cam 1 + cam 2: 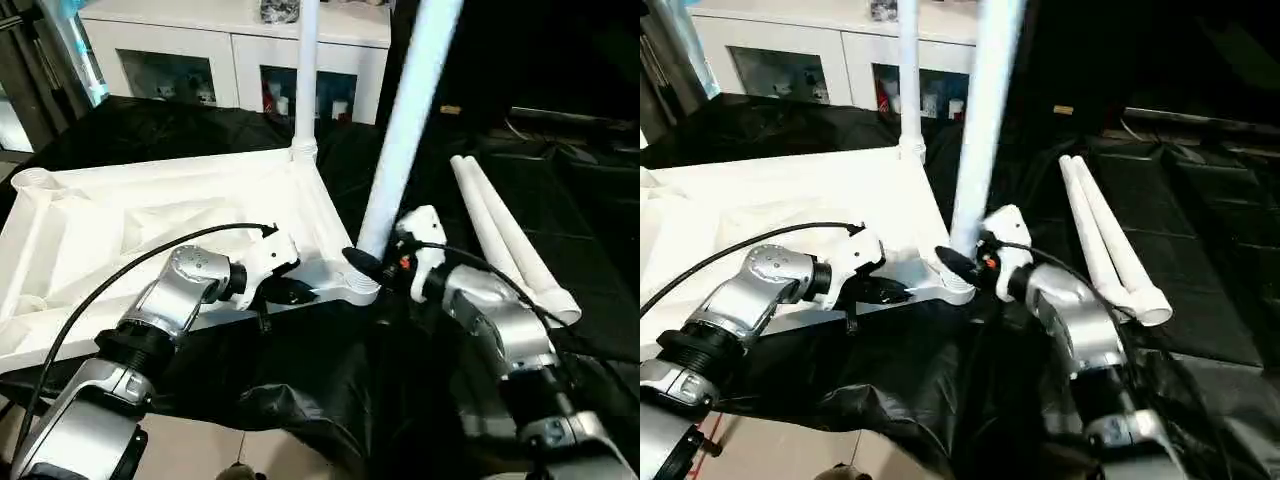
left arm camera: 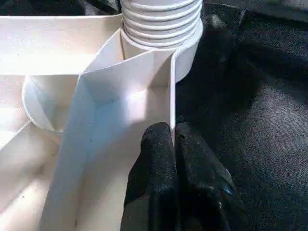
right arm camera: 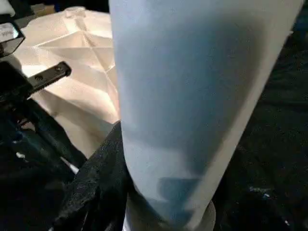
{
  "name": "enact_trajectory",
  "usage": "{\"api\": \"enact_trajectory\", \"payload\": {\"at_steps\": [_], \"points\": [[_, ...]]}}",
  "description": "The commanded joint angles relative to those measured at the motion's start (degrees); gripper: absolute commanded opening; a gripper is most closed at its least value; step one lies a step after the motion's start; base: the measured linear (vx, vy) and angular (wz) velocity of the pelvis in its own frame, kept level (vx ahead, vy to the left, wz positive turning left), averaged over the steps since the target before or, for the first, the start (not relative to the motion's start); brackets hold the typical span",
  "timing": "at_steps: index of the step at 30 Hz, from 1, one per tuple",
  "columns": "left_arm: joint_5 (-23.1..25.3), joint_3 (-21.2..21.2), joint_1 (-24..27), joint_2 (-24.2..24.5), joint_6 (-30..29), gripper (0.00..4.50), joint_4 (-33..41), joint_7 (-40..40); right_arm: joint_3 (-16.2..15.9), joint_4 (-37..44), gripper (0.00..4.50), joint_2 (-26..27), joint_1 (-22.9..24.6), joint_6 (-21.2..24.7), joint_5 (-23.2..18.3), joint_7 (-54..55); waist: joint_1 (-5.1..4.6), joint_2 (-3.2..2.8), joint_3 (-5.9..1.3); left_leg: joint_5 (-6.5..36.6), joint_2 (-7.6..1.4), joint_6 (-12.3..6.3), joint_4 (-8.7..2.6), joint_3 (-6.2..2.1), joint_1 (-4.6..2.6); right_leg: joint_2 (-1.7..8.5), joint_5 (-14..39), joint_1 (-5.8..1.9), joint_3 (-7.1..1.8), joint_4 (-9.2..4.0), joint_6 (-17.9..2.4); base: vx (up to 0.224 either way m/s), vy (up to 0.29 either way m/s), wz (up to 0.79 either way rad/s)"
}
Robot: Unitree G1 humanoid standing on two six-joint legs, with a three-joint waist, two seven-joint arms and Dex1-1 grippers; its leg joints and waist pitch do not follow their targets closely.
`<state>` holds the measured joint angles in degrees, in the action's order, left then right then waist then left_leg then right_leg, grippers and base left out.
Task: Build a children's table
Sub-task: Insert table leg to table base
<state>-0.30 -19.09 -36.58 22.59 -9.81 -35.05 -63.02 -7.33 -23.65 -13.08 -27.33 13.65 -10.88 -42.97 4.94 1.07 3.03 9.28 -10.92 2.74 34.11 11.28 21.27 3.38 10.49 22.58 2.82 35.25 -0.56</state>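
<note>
The white table top [image 1: 120, 230] lies upside down on black cloth, ribbed underside up. One white leg [image 1: 305, 80] stands upright in the far right corner socket. A second leg [image 1: 405, 130] rises, leaning a little, from the near right corner socket [image 1: 355, 288]. My right gripper [image 1: 375, 262] is shut around its base, and the leg [image 3: 192, 96] looms large in the right wrist view. My left gripper [image 1: 290, 292] is shut on the table top's thin rim wall [image 2: 172, 86] close to that corner, its fingers [image 2: 154, 159] pinching it. Two loose legs [image 1: 510, 240] lie side by side to the right.
A white cabinet [image 1: 235, 50] with glass-fronted compartments stands behind the work. Black cloth [image 1: 350, 380] covers the surface and hangs in folds over the near edge. Tan floor [image 1: 190, 440] shows at the lower left. A black cable [image 1: 90, 300] loops over my left forearm.
</note>
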Motion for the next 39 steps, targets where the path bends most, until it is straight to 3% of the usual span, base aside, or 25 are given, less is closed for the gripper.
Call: {"api": "enact_trajectory", "payload": {"at_steps": [1,5,7,14,19,26,31,35,37,39], "points": [[0.77,0.25,-0.14,0.41,0.21,0.00,0.93,0.88,-4.12,-4.70,1.89,-0.14,2.15,3.69,1.91,-3.52,-0.20,-0.08,-3.29,19.49,-2.57,1.86,-4.54,-1.65,-1.52,5.02,20.80,-1.41,-2.77,-5.24,-9.65,0.000,0.000,0.00],[0.78,0.20,0.08,0.47,0.28,0.00,1.26,0.62,-3.85,-6.09,1.89,-0.21,1.46,3.01,1.61,-4.82,-0.23,-0.05,-3.35,20.09,-2.60,2.07,-4.64,-1.72,-1.61,4.99,20.68,-1.35,-2.72,-5.23,-9.68,0.000,0.000,0.00],[0.52,0.02,0.31,0.86,0.60,0.00,2.45,-0.92,-3.62,-7.98,1.89,-0.79,0.28,0.66,0.93,-7.77,-0.26,0.37,-3.45,20.73,-2.64,2.11,-4.62,-1.71,-1.66,5.09,20.97,-1.36,-2.69,-5.29,-9.72,0.000,0.000,0.00],[1.19,-1.72,0.89,3.12,1.33,0.00,6.58,-4.57,-4.24,-8.71,1.89,-2.76,-0.40,-1.43,0.73,-13.82,-0.07,0.60,-3.52,18.00,-2.71,1.01,-4.64,-1.47,-1.39,4.97,17.21,-1.63,-2.74,-4.92,-10.61,0.000,0.000,0.00],[0.79,-2.39,2.35,5.70,0.35,0.00,12.75,-7.35,-5.66,-9.09,1.89,-4.62,-0.16,-3.74,1.78,-17.77,-0.02,0.57,-3.46,18.14,-2.89,1.10,-4.82,-1.55,-1.41,5.00,17.62,-1.58,-2.69,-4.86,-10.69,0.000,0.000,0.00],[0.02,-1.57,3.63,6.71,-1.85,0.00,17.34,-7.27,-5.01,-10.81,1.89,-4.28,-0.66,-6.27,2.07,-18.46,-0.12,0.61,-3.37,18.97,-2.81,1.68,-4.90,-1.54,-1.52,4.84,17.32,-1.48,-2.70,-4.82,-11.22,0.000,0.000,0.00],[-0.27,-0.60,3.35,5.76,-3.54,0.00,17.11,-5.11,-3.85,-12.12,1.89,-2.74,-0.53,-7.81,2.51,-14.93,-0.20,0.76,-3.21,20.34,-2.76,1.98,-4.90,-1.62,-1.61,4.97,20.17,-1.29,-2.72,-5.10,-10.70,0.000,0.000,0.00],[-0.80,1.50,1.31,2.67,-6.68,0.00,15.56,-0.41,-0.29,-17.80,1.89,0.82,-2.55,-8.33,3.59,-2.68,-0.95,0.90,-3.02,22.09,-2.64,3.24,-5.10,-1.98,-1.46,5.10,24.70,-1.20,-2.54,-5.43,-9.52,0.000,0.000,0.00],[-0.37,2.44,-0.58,0.62,-8.33,0.00,13.53,3.26,1.51,-20.62,1.89,3.09,-3.85,-7.86,3.56,3.87,-1.25,0.90,-3.08,23.37,-2.47,3.65,-4.90,-2.06,-1.82,5.10,26.66,-0.84,-2.47,-5.70,-9.08,0.000,0.000,0.00],[1.99,2.93,-4.42,-3.53,-11.50,0.00,8.32,11.27,2.90,-24.89,1.89,6.81,-6.12,-7.84,4.23,13.97,-1.76,0.64,-3.05,23.77,-2.43,4.16,-4.85,-2.02,-1.92,5.00,26.49,-0.60,-2.55,-5.83,-9.14,0.000,0.000,0.00]]}}
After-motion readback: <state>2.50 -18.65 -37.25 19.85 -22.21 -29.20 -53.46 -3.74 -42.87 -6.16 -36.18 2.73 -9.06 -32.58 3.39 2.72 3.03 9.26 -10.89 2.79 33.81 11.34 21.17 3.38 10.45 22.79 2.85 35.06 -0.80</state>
